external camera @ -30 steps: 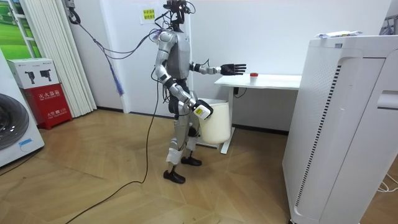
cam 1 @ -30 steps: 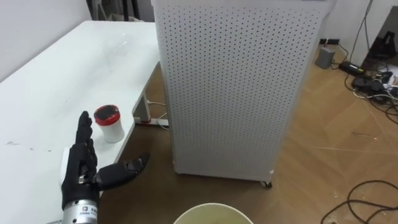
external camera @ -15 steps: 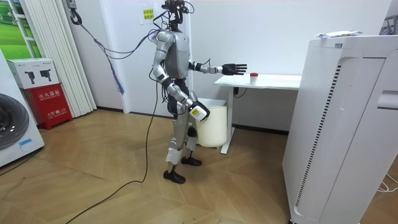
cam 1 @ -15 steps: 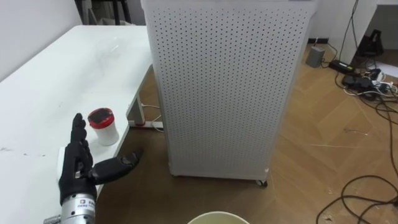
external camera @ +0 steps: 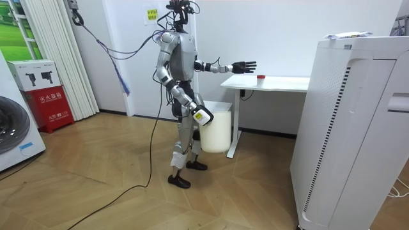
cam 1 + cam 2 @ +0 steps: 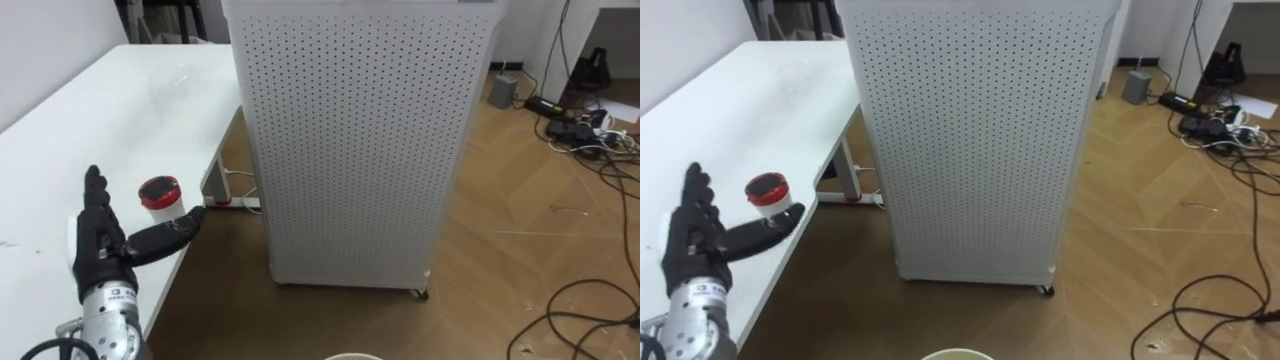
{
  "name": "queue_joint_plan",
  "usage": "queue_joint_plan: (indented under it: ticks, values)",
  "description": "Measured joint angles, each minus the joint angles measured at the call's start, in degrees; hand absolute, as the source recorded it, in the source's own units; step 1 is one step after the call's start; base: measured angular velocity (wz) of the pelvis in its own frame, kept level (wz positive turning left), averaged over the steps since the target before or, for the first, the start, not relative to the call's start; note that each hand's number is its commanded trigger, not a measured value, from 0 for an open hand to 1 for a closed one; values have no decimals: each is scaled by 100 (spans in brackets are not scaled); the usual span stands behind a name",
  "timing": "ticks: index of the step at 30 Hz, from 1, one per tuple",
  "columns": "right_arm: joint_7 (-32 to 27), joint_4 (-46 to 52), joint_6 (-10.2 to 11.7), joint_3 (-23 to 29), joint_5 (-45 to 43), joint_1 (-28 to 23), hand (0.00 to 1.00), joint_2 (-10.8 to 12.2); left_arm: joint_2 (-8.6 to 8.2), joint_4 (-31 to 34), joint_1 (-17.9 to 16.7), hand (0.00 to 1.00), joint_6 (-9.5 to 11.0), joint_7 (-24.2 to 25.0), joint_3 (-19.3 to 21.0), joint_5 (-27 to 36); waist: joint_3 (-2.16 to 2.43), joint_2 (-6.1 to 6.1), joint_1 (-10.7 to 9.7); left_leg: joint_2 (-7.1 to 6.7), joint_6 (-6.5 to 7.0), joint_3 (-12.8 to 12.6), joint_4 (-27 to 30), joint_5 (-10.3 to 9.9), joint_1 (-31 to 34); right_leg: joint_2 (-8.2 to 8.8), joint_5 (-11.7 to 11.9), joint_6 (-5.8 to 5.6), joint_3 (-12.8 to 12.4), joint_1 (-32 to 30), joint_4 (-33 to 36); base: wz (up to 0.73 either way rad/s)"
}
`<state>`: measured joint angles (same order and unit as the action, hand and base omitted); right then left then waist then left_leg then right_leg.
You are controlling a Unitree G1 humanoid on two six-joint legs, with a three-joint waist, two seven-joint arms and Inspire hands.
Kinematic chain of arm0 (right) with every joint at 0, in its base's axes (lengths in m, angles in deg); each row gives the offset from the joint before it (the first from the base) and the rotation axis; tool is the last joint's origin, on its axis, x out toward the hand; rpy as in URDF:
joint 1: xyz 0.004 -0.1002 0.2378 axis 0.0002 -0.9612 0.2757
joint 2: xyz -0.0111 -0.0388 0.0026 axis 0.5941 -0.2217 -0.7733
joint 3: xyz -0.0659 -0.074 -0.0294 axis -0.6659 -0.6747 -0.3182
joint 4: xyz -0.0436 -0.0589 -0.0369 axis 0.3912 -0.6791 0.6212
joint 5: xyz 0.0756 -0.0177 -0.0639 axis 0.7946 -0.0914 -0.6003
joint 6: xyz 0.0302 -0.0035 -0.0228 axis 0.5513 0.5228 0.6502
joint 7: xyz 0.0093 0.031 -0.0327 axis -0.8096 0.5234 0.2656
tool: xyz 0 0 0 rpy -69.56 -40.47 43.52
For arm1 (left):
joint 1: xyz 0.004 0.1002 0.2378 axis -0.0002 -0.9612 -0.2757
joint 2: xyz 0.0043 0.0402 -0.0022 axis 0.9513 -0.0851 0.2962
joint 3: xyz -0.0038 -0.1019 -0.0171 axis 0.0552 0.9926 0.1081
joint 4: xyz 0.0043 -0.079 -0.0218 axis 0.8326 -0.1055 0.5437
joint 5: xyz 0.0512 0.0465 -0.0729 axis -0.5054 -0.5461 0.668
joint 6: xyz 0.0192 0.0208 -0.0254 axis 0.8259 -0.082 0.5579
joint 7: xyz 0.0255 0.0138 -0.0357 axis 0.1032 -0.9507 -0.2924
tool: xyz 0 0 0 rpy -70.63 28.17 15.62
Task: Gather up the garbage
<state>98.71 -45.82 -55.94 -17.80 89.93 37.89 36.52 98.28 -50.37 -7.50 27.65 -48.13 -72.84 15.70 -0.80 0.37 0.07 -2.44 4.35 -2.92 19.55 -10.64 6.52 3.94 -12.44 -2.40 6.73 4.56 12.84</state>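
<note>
Cup [image 6: 163, 195], white with a red lid, is standing upright on the table [image 6: 90, 110] close to its near edge. It is sitting at about 1 o'clock from the palm of the left hand [image 6: 98, 248] and is not yet being held.

The left hand is reaching out over the table with fingers straight and pointing to 12 o'clock. The thumb is splayed wide toward 2 o'clock, its tip just beside the cup's base. Judgement: the hand is being kept spread so the cup can pass between thumb and fingers before they close.

The right hand [image 5: 202, 115] is hanging low by the bin [image 5: 216, 128]. It is gripping the bin by the rim. The bin is probably being kept alongside to receive the cup.

The perforated cabinet [image 6: 360, 140] is standing on the floor at 3 o'clock of the table.

Versus one second ago: the head camera is shifting, so the whole scene is sliding. In the room view the left hand is now farther out and slightly higher, nearer the cup. The thumb tip, previously well clear below the cup, is now next to it.
</note>
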Motion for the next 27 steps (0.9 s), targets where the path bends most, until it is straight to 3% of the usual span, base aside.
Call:
queue_joint_plan:
  ticks: [8, 18, 27]
  values:
    - [4, 0, -1, -6, -6, -50, 100, 26, 0, -324, 95, 0, -15, -31, 70, 57, -15, -32, -47, 24, 5, -19, 75, -2, 174, -10, 1, -1, -14, -166, 105, -2]
    - [-62, -70, -79, -160, 13, -57, 100, 30, 69, -1023, 909, 0, -18, -73, 46, 343, -52, 32, -117, 160, 25, -74, 386, -50, 606, -107, 57, 16, -46, -516, 205, -2]
    - [-66, -323, -263, -221, 62, 262, 100, 41, 69, -1410, 1204, 0, -129, 51, 36, 566, -60, 50, -171, 195, 31, -109, 487, -50, 939, -137, 93, 9, -153, -903, 340, -5]
